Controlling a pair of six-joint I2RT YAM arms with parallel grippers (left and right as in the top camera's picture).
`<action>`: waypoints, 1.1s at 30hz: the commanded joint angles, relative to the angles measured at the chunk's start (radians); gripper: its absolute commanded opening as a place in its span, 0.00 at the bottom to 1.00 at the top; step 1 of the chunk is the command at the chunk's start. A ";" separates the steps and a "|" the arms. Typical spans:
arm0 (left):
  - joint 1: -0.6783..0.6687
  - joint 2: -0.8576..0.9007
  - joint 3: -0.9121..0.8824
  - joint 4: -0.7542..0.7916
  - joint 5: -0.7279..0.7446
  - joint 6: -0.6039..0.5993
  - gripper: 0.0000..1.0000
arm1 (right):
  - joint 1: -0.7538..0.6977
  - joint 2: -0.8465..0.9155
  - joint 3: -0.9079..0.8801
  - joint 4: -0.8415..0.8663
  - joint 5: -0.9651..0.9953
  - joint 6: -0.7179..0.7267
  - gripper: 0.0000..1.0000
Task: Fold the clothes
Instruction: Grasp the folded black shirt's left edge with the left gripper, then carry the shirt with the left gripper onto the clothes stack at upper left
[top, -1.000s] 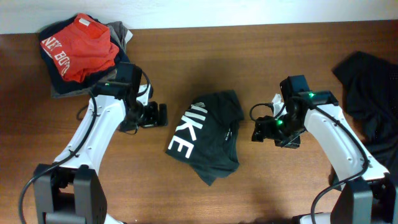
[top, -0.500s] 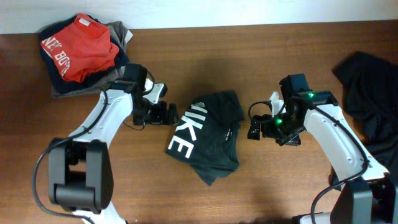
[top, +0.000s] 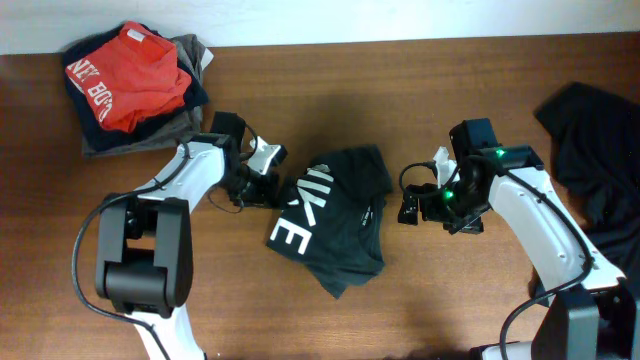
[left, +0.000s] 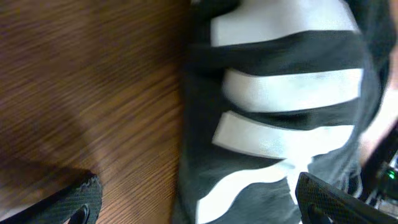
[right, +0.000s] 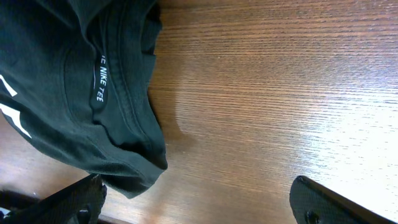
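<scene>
a dark wooden counter (top: 330, 90) fills the overhead view, with a strip of pale wall along the top. at the upper left sits a stack of clothes (top: 100, 135), a red piece (top: 135, 75) on top of navy and grey ones; it has not changed.

just right of it, the left gripper (top: 268, 182) has made the big move. a second ago it hung well clear of the t-shirt, and now it has swung across to the shirt's left edge, wrist turned. its jaws stand wide apart and empty. in its wrist view the two fingers (left: 71, 202) frame the white letters of the charcoal-black t-shirt (top: 345, 215), which lies bunched in the middle of the frame, just where it lay before.

right of the shirt, the right gripper (top: 408, 208) has finished spreading its jaws and crept a little toward the collar side. it too holds nothing; its wrist view shows the neck label (right: 99, 78) at upper left and bare wood between the fingers. at the far right edge a loose black garment (top: 595, 150) lies untouched.

we judge that the left arm is closing in for a fresh grasp on the left edge of the shirt, while the right waits. the fold on this piece is not finished, and the black one is yet to come.
</scene>
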 joint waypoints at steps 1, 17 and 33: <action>-0.033 0.061 -0.006 0.003 0.092 0.089 0.99 | -0.004 -0.010 0.012 0.004 -0.010 -0.012 0.99; -0.170 0.131 -0.006 0.065 0.139 0.078 0.27 | -0.004 -0.010 0.012 0.007 -0.010 -0.018 0.99; -0.137 0.131 0.208 0.210 -0.153 0.023 0.00 | -0.004 -0.010 0.012 0.006 -0.010 -0.018 0.99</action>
